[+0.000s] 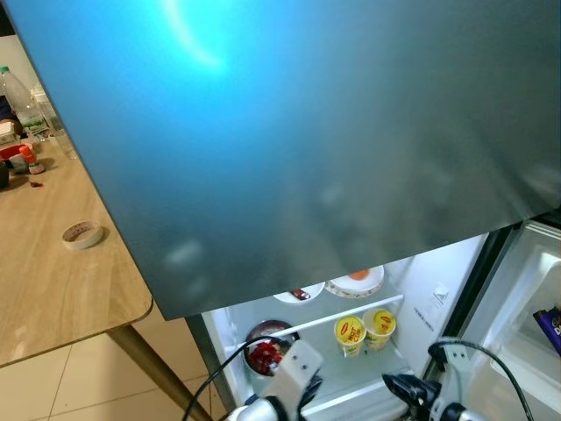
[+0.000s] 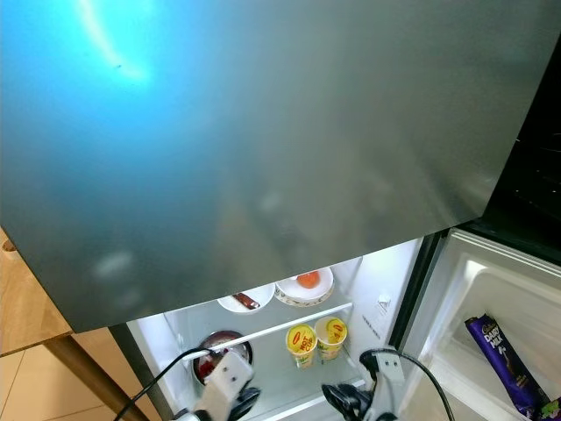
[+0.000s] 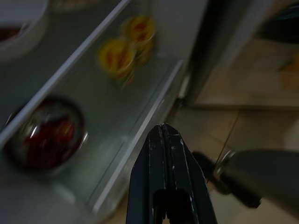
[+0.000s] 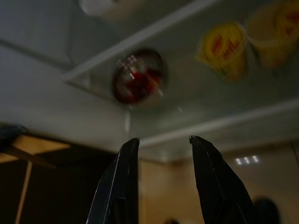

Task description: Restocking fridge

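The fridge's lower compartment stands open beneath a big grey upper door (image 1: pixel 307 132). On its glass shelf (image 1: pixel 351 364) sit two yellow cups (image 1: pixel 351 333) and a steel bowl of red food (image 1: pixel 267 353). The shelf above carries a plate with something orange (image 1: pixel 355 282) and a smaller dish (image 1: pixel 300 295). My left gripper (image 3: pixel 163 127) is shut and empty, hovering just outside the shelf's front edge near the bowl (image 3: pixel 46 137). My right gripper (image 4: pixel 161 139) is open with nothing between its fingers, low in front of the shelf and aimed toward the bowl (image 4: pixel 138 77) and cups (image 4: pixel 224 49).
The open lower door at the right has a purple chocolate bar (image 2: pixel 500 364) in its rack. A wooden table (image 1: pixel 44 281) stands at the left with a tape roll (image 1: pixel 82 233), a plastic bottle (image 1: pixel 17 96) and small clutter. Tiled floor lies below.
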You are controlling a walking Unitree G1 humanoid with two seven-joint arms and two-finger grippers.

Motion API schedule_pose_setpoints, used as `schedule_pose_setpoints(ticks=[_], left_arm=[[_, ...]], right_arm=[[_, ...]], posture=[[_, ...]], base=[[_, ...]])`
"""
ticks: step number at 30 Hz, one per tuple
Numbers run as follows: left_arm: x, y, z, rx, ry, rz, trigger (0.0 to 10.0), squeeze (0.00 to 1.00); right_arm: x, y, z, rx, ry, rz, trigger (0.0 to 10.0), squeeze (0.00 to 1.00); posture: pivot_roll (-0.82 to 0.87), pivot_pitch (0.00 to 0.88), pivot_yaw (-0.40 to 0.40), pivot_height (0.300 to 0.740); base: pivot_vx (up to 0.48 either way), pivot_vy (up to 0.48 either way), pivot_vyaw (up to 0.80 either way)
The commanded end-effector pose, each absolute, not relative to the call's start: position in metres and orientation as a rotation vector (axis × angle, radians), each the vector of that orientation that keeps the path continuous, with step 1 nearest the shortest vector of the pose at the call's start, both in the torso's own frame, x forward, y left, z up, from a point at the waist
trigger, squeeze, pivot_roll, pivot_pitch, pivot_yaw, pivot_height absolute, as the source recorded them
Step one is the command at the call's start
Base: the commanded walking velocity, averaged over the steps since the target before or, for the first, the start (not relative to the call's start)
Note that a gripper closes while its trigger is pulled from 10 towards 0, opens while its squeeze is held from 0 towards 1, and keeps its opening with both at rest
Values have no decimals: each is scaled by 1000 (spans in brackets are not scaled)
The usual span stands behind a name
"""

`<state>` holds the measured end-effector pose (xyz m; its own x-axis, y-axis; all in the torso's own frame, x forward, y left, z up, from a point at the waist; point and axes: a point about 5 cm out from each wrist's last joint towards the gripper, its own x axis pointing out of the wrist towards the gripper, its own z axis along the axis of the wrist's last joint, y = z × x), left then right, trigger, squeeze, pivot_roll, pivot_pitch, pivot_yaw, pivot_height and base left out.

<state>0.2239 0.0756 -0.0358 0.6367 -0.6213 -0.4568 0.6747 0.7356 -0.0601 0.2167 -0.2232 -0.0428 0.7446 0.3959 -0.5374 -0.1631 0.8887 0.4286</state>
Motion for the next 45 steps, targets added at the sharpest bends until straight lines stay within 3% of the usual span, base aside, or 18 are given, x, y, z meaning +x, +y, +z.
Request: schedule_pose_setpoints(ticks=[1, 5, 11, 19, 21, 26, 28, 35, 45], left_arm=[[222, 91, -42, 108, 523, -674, 10000, 0], [211, 111, -56, 44, 629, -564, 10000, 0], [186, 133, -76, 7, 792, -454, 10000, 0], [159, 142, -91, -65, 927, -378, 10000, 0], [138, 154, -101, -121, 1019, -276, 10000, 0], [122, 166, -107, -164, 1077, -172, 10000, 0], [112, 182, -109, -215, 1099, -33, 10000, 0], [108, 211, -107, -268, 1083, 185, 10000, 0], [124, 213, -102, -287, 1042, 215, 10000, 0]], right_arm=[[208, -227, -49, 344, 713, 270, 10000, 0], [186, -238, -65, 282, 823, 98, 10000, 0], [163, -243, -77, 262, 906, 5, 10000, 0], [148, -249, -83, 217, 963, -67, 10000, 0], [139, -254, -86, 191, 996, -114, 10000, 0], [133, -257, -88, 171, 1021, -146, 10000, 0], [128, -259, -89, 148, 1042, -166, 10000, 0], [126, -255, -92, 103, 1081, -154, 10000, 0], [139, -252, -89, 68, 1070, -155, 10000, 0]], posture=[[-71, 0, 16, 740], [-77, 0, 17, 740], [-76, 0, 10, 740], [-88, 0, 12, 740], [-91, 0, 13, 740], [-94, 0, 15, 740], [-91, 0, 22, 740], [-68, 0, 17, 740], [-56, 0, 11, 740]], base=[[0, 0, 0], [0, 0, 0], [0, 0, 0], [0, 0, 0], [0, 0, 0], [0, 0, 0], [0, 0, 0], [0, 0, 0], [0, 0, 0]])
